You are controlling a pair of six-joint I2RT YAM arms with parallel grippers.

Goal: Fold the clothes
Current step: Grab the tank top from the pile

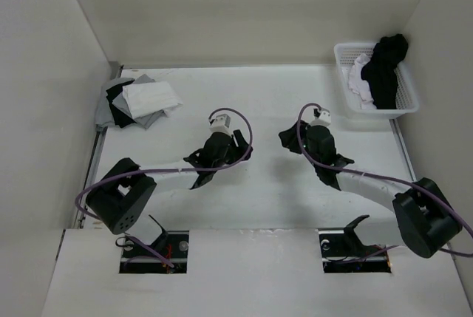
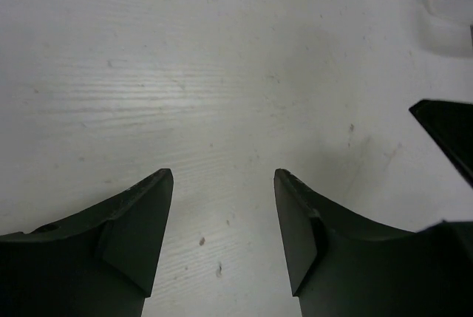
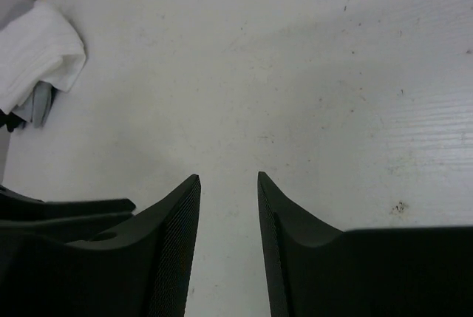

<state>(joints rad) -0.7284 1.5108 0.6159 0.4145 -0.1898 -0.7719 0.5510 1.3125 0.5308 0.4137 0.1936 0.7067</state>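
L hand [image 2: 223, 175] half open, R hand [image 3: 229, 178] narrower, both empty

White desk [image 1: 266, 99], scuffed and speckled. White slotted plastic basket [image 1: 384, 112] on it. Pile of grey, white, black garments [image 1: 140, 101] well left of basket, level with it.

Bare worktop [image 1: 266, 95] is left open ahead of the left tool [image 2: 222, 176] and the right tool [image 3: 229, 178], with nothing between either set of jaws. The far left corner is blocked by a pile of garments [image 1: 140, 101]. The far right corner is blocked by a white basket [image 1: 380, 112] draped with a black garment [image 1: 386, 66]. The sides are closed by walls [image 1: 52, 73].
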